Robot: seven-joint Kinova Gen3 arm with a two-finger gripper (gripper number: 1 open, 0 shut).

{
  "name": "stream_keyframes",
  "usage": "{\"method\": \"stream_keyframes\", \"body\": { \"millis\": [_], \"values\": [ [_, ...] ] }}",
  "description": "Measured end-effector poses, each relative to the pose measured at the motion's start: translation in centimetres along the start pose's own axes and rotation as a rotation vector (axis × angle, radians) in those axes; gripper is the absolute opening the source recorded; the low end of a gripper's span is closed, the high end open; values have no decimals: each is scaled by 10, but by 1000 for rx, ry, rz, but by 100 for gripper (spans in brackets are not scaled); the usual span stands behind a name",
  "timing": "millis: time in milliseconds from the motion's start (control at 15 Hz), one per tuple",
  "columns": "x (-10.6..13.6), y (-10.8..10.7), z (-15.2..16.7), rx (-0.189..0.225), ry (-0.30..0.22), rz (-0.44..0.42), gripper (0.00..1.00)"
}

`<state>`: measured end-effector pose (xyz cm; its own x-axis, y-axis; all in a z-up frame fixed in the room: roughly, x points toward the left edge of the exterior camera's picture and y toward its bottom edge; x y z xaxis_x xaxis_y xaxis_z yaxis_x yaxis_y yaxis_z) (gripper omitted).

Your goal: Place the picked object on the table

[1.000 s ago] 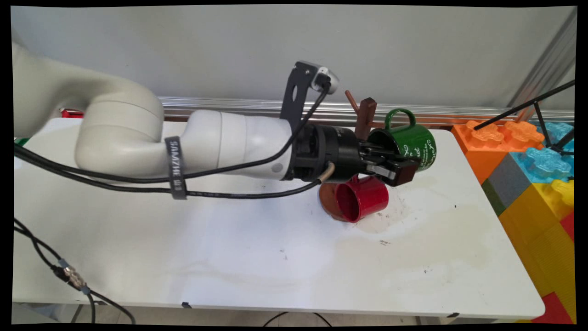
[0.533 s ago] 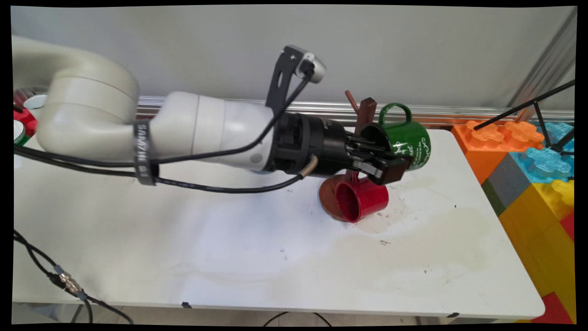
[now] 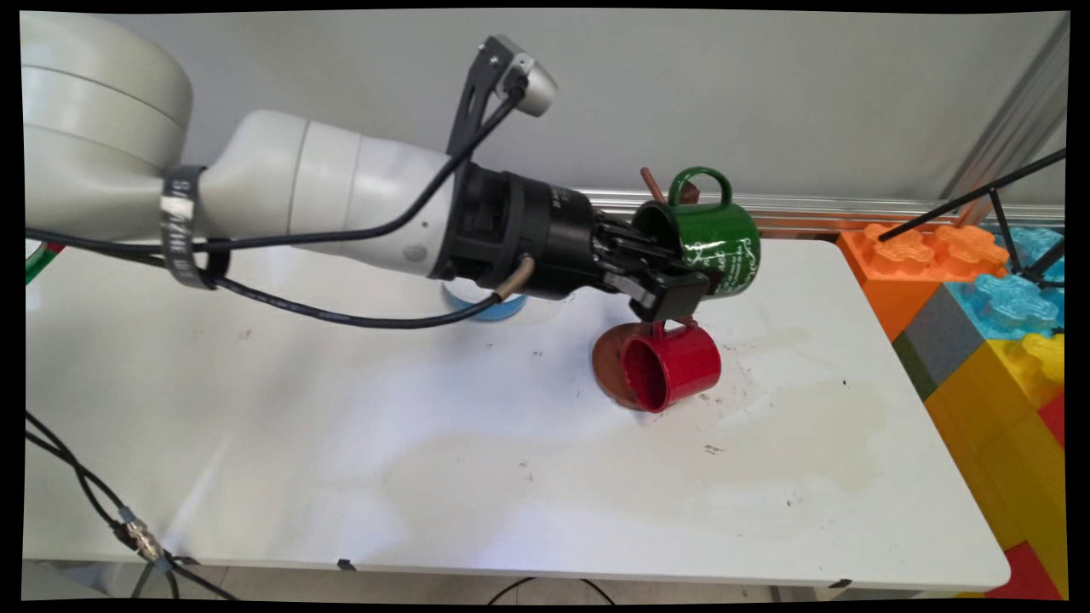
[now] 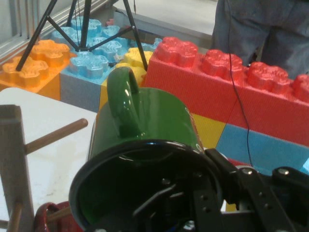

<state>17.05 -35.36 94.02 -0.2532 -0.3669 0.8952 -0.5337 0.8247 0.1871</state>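
My gripper (image 3: 673, 277) is shut on the rim of a green mug (image 3: 711, 243), one finger inside and one outside the wall. It holds the mug on its side in the air, handle up, in front of the top of a brown wooden mug rack (image 3: 609, 366). In the hand view the green mug (image 4: 149, 116) fills the middle, above the gripper (image 4: 207, 193), and the rack's post (image 4: 12, 159) with a peg stands at the left. A red mug (image 3: 673, 366) hangs by its handle from a low peg of the rack, just below the gripper.
Large toy bricks (image 3: 979, 289) are stacked off the table's right edge, with black tripod legs (image 3: 1013, 213) on them. A blue disc (image 3: 485, 308) lies on the table under the arm. Black cables hang at the left front. A person (image 4: 260, 29) stands behind the bricks.
The arm has risen and drawn back to the left, carrying the green mug up and left along the rack's post. The red mug has stayed put.
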Motion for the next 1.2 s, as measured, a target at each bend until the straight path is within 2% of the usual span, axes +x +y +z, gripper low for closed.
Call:
{"method": "stream_keyframes", "body": {
  "millis": [200,533,800,1200],
  "values": [
    [-2,-1,-9,3,-23,34,0],
    [-3,-2,-30,-2,-102,118,0],
    [4,-11,-58,5,-181,185,0],
    [12,-32,-100,21,-326,278,0]
  ]
}}
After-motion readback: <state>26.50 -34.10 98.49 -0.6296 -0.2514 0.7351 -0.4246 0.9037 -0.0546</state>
